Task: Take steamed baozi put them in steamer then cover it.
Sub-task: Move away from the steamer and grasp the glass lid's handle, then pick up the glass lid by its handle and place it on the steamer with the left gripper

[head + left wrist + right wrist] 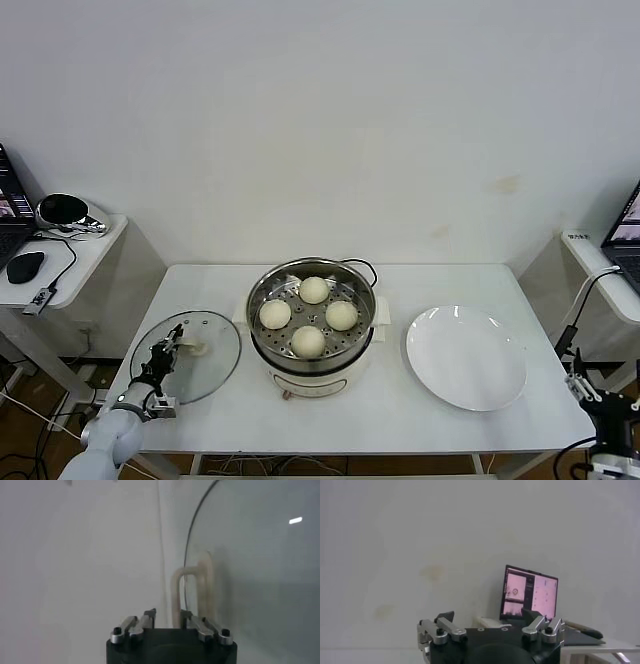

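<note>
Lid pickup under way, buns already loaded

Baozi first: you can count four smooth cream-white steamed buns (308, 341) sitting on the perforated tray inside the round shiny stainless-steel steamer pot (361, 290) at the middle of the white table (400, 420). None remain on the flat white round plate (467, 357), which lies to the pot's right.

The round clear glass cover with metal rim (215, 362) lies flat on the table just left of the pot, apart from it. Its cream-white bar handle (191, 591) stands up from the glass.

Your left gripper (170, 347) is over the cover at the handle. In the left wrist view the jaws stand narrow, one finger either side of the bar; it is still closing on the handle.

Your right gripper (600, 398) hangs parked off the table's right edge, jaws spread wide, holding nothing.

Handling notes, as judgement:
- Glass lid is rigid, fairly heavy for its grip point, and breakable.
- The bar is smooth; a narrow pinch may let the lid swing or tilt.
- Take the bar at mid-length so the disc hangs level.
- Lift clear of the pot rim before lowering; the rim must seat evenly.
</note>
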